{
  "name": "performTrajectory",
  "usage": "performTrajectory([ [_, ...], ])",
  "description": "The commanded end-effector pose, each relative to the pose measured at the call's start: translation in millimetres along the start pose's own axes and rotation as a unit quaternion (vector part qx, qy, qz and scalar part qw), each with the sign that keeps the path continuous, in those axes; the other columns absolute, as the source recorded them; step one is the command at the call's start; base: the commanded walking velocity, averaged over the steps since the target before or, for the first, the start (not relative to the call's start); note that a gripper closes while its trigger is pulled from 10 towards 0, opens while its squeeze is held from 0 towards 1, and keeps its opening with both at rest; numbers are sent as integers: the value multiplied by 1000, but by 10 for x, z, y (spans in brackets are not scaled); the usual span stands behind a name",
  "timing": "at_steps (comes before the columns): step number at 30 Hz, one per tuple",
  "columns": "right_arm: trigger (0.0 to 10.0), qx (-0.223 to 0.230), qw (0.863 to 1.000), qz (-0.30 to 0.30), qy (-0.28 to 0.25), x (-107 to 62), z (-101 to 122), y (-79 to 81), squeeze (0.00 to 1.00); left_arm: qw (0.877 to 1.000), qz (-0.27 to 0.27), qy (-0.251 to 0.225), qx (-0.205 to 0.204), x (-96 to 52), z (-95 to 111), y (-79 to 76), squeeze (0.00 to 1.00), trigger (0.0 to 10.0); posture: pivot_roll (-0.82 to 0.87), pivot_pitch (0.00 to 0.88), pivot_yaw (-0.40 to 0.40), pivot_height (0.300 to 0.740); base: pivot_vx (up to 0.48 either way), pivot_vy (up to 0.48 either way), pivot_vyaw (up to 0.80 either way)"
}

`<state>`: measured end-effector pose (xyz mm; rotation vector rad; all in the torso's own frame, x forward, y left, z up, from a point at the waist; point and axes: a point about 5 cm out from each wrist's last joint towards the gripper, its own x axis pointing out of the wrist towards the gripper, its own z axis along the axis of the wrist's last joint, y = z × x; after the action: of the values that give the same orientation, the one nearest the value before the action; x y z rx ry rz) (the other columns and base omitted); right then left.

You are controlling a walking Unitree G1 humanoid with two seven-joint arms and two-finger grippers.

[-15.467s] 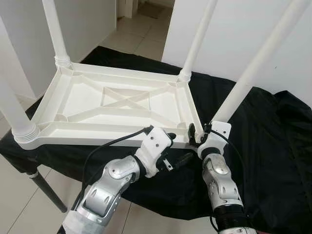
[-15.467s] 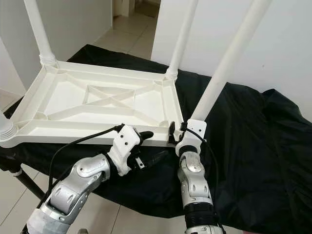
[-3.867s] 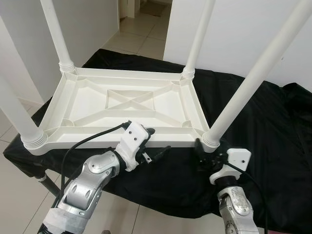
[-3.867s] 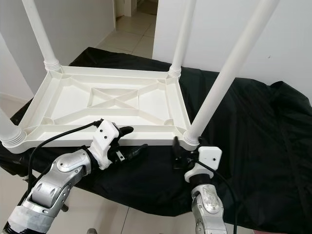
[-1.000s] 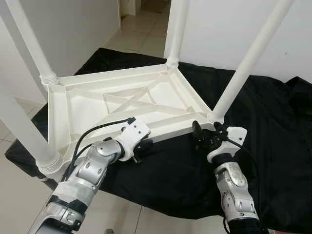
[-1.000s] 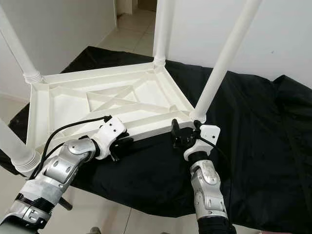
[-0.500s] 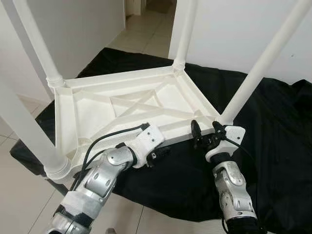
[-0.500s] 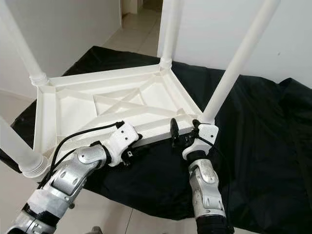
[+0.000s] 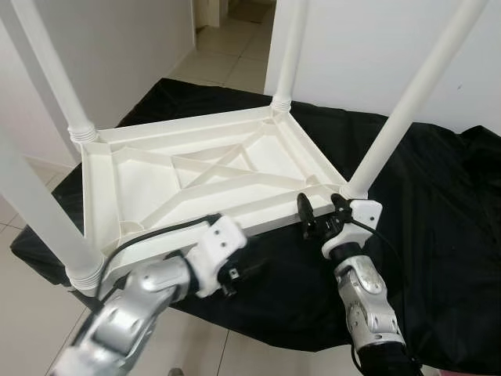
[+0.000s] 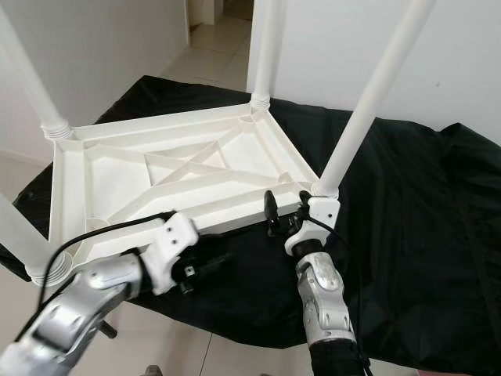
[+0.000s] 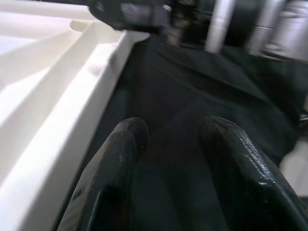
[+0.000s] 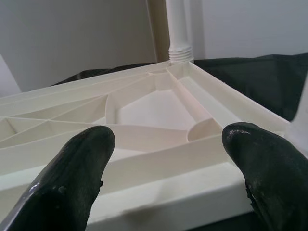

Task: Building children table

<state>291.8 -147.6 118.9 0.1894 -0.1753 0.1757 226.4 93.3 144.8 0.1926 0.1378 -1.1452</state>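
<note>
Both grippers' fingers (image 12: pixel 82 159) spread beside the upturned table (image 9: pixel 149 176), seemingly untouching.

Black cloth (image 9: pixel 438 235) covers the worktop; white walls (image 9: pixel 352 47) behind, pale tiled floor (image 9: pixel 227 66) runs through a doorway.

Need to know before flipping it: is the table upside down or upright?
Upside down: the table lies top-down on the black cloth, legs pointing up.
</note>
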Motion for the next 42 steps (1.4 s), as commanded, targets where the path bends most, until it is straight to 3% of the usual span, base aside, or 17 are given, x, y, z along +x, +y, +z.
performTrajectory([
  [1, 10000, -3, 1000, 8, 7, 17, -25, 17, 0, 998, -55, -9, -11, -49, 40, -66, 0, 10000, 19, 0, -68, 740, 0, 0, 0],
  [3, 10000, -4, 1000, 11, 7, 38, -20, 21, 0, 998, -60, -4, -15, -120, 32, -82, 0, 10000, 32, 0, -78, 740, 0, 0, 0],
  [7, 10000, -12, 1000, 25, 11, 119, -22, 35, 0, 996, -54, 71, 1, -409, -101, -105, 0, 10000, 59, 0, -97, 740, 0, 0, 0],
  [11, 10000, -12, 999, 27, 12, 135, -28, 37, 0, 994, -43, 97, 3, -508, -139, -101, 0, 10000, 63, 0, -101, 740, 0, 0, 0],
  [16, 10000, -13, 999, 28, 16, 162, -57, 17, 0, 991, 9, 131, -41, -850, -174, -72, 0, 10000, 93, 0, -113, 740, 0, 0, 0],
  [20, 10000, -16, 999, 24, 28, 167, -110, 6, 0, 987, 26, 150, -60, -934, -247, -100, 0, 10000, 105, 0, -122, 740, 0, 0, 0],
  [24, 10000, -31, 998, 18, 58, 227, -216, 49, 0, 980, 69, 170, -80, -1177, -284, -68, 0, 10000, 126, 0, -135, 740, 0, 0, 0],
  [25, 10000, -31, 998, 18, 58, 227, -216, 49, 0, 980, 69, 170, -80, -1177, -284, -68, 0, 10000, 126, 0, -135, 740, 0, 0, 0],
  [28, 10000, -40, 997, 18, 71, 276, -266, 74, 0, 972, 82, 200, -89, -1334, -304, -62, 0, 10000, 142, 0, -139, 740, 0, 0, 0],
  [35, 10000, -37, 997, 28, 69, 306, -275, 124, 0, 959, 86, 254, -89, -1465, -397, -77, 0, 10000, 162, 0, -140, 740, 0, 0, 0],
  [38, 10000, -38, 996, 34, 70, 315, -300, 157, 0, 949, 108, 280, -93, -1654, -407, -1, 0, 10000, 175, 0, -141, 740, 0, 0, 0],
  [41, 10000, -36, 996, 34, 70, 320, -311, 174, 0, 933, 162, 310, -87, -1884, -450, 182, 0, 10000, 179, 0, -139, 740, 0, 0, 0],
  [42, 10000, -36, 996, 34, 70, 320, -311, 174, 0, 933, 162, 310, -87, -1884, -450, 182, 0, 10000, 179, 0, -139, 740, 0, 0, 0],
])
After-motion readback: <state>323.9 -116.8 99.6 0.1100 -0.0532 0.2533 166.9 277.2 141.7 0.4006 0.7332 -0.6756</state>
